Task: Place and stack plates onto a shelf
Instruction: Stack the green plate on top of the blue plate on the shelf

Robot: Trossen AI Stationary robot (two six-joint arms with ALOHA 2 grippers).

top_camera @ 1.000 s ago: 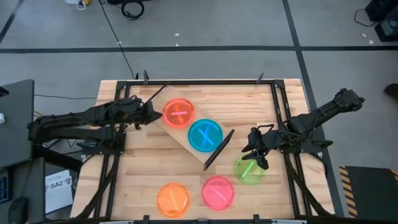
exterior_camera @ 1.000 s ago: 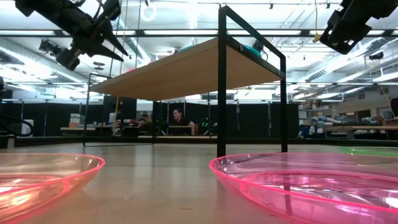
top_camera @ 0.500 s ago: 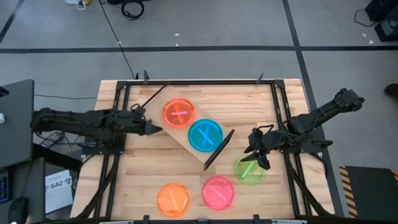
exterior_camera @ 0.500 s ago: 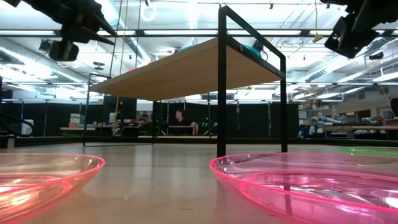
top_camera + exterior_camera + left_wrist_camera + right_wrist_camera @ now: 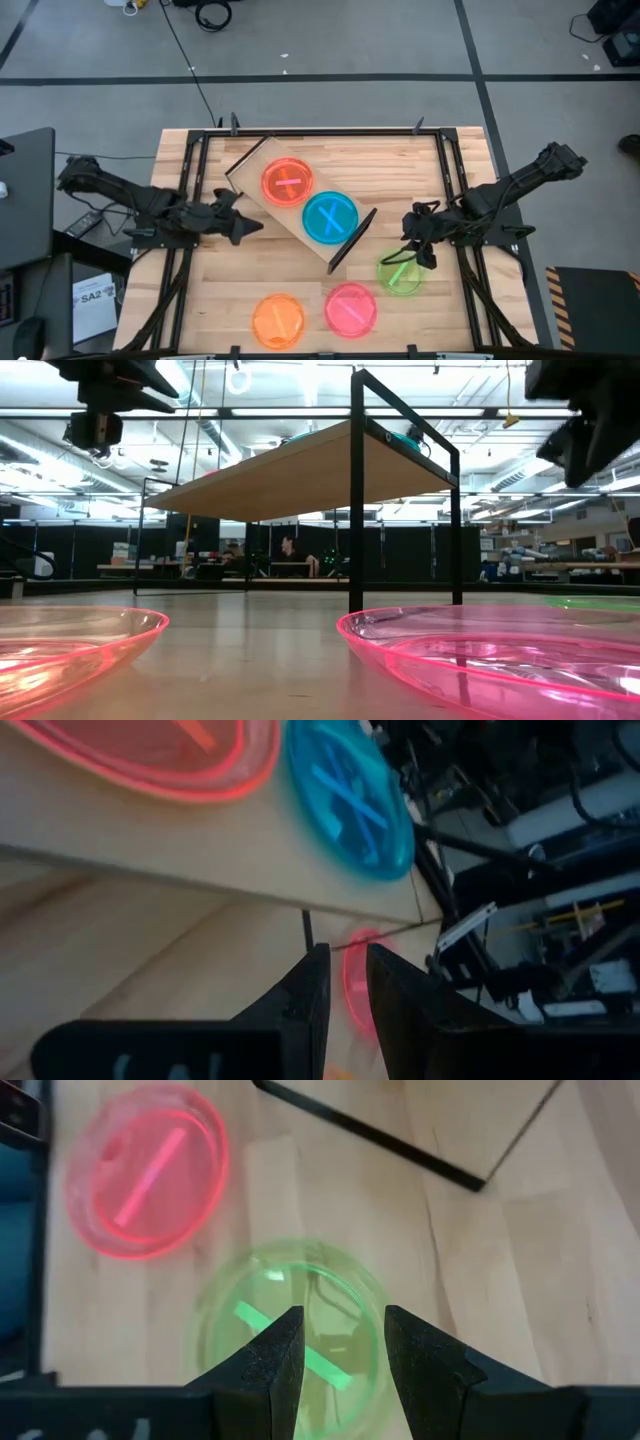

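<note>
A: Well, surface? Room?
B: Slatted wooden table (image 5: pixel 250 270); grey floor, brightly lit hall beyond.
A: Shelf (image 5: pixel 300 212)?
B: Long axis diagonal; orange plate (image 5: pixel 288 182) and cyan plate (image 5: pixel 330 217) on it. Green plate (image 5: pixel 400 273) beside its lower end, under the right gripper (image 5: pixel 337 1342), fingers parted. Left gripper (image 5: pixel 345 982) nearly closed, empty.

The slatted wooden table (image 5: pixel 230 270) carries the shelf (image 5: pixel 262 200), set at a slant, plus green (image 5: pixel 401 273), pink (image 5: pixel 351 308) and orange (image 5: pixel 278 320) plates. On the shelf lie an orange-red plate (image 5: pixel 288 182) and a cyan plate (image 5: pixel 330 217), apparently just touching.
</note>
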